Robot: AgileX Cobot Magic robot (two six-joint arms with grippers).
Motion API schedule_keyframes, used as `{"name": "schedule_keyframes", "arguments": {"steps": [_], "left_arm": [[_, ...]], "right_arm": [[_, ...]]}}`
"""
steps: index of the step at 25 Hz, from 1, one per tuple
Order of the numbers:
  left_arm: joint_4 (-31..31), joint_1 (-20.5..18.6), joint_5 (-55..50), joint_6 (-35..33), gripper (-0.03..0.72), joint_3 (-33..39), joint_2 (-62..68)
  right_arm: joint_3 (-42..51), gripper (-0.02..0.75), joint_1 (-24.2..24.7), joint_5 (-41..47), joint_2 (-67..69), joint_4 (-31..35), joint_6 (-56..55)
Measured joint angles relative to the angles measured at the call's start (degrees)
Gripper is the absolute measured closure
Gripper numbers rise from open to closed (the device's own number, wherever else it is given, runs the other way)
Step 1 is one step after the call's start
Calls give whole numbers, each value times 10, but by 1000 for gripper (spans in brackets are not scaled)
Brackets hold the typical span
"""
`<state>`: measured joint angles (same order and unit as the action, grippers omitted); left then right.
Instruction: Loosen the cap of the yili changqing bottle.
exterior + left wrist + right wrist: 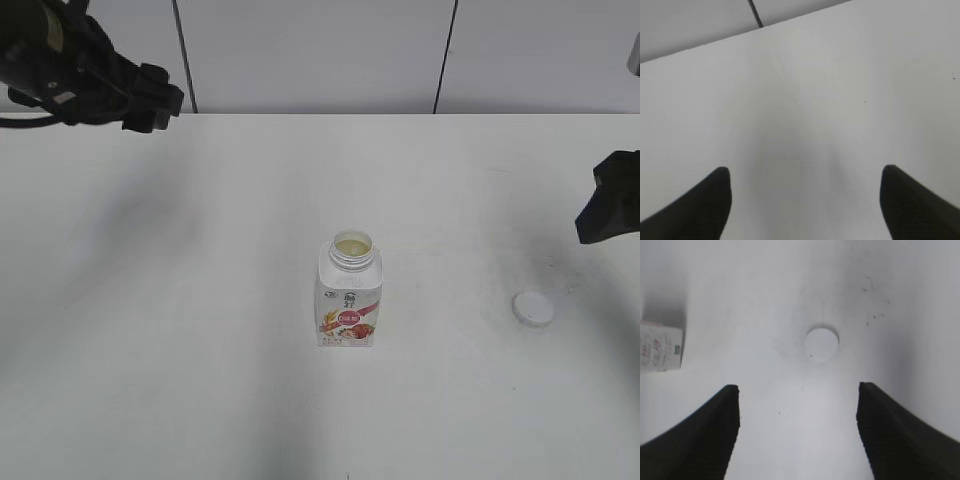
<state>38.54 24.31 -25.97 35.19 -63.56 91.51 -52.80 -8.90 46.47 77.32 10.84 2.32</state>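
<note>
From outside: one squat white yili changqing bottle (349, 293) with a pink label stands uncapped mid-table (200, 300); its one white cap (533, 308) lies to its right. My left pincer (805, 200) is spread over bare table. My right pincer (797, 430) is spread above the cap (821, 344).

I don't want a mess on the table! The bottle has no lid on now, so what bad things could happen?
The yili changqing bottle stands open with pale drink up near its mouth, so a bump from either arm could probably tip it and spill. The cap lies loose on the table, apart from the bottle, below the open right gripper; a nudge might send it sliding away.
</note>
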Motion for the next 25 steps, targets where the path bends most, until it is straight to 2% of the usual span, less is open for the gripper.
{"name": "schedule_keyframes", "arguments": {"steps": [4,7,10,13,16,21,25], "left_arm": [[-160,-24,-128,-150,145,-68,-8],[-259,-65,-216,-202,145,-119,-4],[-325,-128,-279,-241,146,-157,6],[-361,-186,-311,-283,150,-169,9],[-368,-226,-343,-311,155,-170,13],[-372,-238,-418,-326,162,-170,19],[-382,-238,-435,-328,165,-168,13]], "right_arm": [[0,165,0,55,-11,-10,0],[0,167,0,87,-21,-12,0],[-9,167,0,121,-31,-18,0],[-32,167,0,156,-38,-30,0],[-53,167,0,172,-43,-36,0],[-69,167,0,198,-42,-37,0],[-70,167,0,227,-43,-37,-1]]}}
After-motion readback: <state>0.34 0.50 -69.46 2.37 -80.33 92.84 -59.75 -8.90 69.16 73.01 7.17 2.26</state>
